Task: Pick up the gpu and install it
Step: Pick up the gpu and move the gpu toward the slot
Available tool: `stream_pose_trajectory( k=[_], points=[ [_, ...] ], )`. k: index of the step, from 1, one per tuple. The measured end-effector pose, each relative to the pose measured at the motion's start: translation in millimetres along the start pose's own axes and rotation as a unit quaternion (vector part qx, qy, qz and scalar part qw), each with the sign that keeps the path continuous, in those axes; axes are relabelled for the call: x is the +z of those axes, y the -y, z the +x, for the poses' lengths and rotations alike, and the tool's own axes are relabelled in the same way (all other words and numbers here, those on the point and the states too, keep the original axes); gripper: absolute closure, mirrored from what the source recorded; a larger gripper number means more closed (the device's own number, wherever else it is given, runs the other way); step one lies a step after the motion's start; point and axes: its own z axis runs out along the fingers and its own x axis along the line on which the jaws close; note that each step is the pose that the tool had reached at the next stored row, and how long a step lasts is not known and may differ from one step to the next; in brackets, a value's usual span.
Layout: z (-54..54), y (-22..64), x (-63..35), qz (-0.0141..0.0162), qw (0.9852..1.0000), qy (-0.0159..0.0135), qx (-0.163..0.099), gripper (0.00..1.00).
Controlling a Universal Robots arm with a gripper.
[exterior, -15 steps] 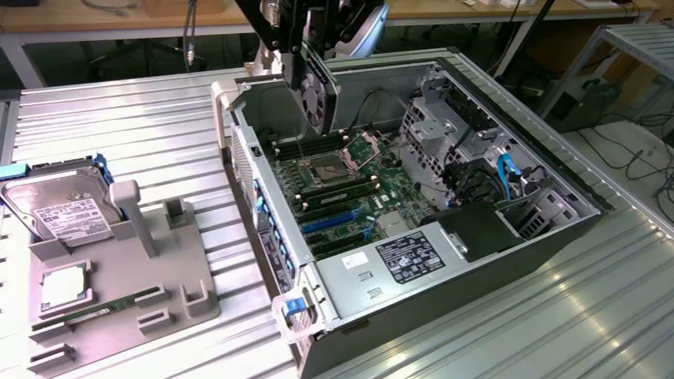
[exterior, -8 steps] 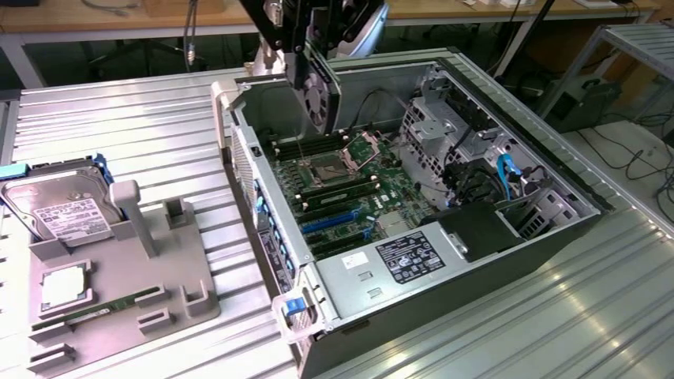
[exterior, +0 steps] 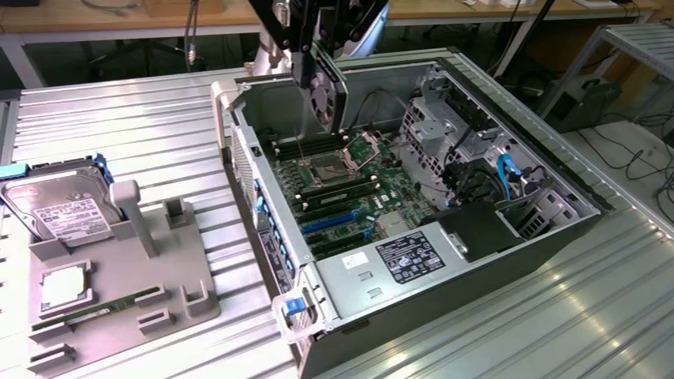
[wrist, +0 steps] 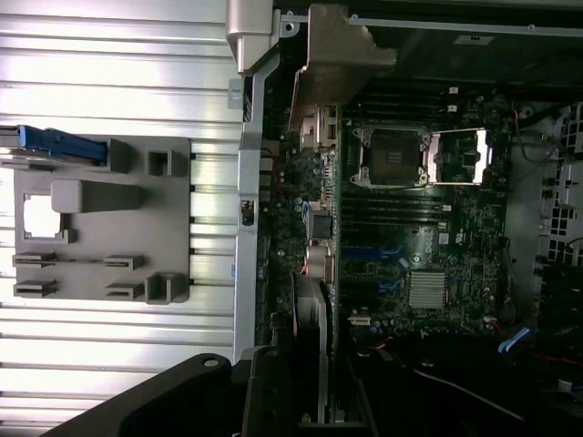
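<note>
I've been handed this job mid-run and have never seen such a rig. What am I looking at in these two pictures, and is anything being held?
This is one robot arm ending in a gripper. The exterior view comes from a camera off the arm, looking down on a ribbed metal table. The wrist view comes from a camera on the arm's wrist, looking down past the gripper. On the table lies an open computer case with its motherboard exposed. On the exterior view's left sits a grey parts holder carrying a hard drive and a memory stick. The gripper is shut on the gpu, holding it above the open case, not yet seated.
</note>
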Motion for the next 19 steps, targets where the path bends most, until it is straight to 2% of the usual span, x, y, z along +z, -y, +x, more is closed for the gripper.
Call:
stream_pose_trajectory(
  k=[19],
  points=[
    [-12.3, 0.5, 0.2, 0.0001, 1.0, 0.0, 0.0, 0.73]
  ],
)
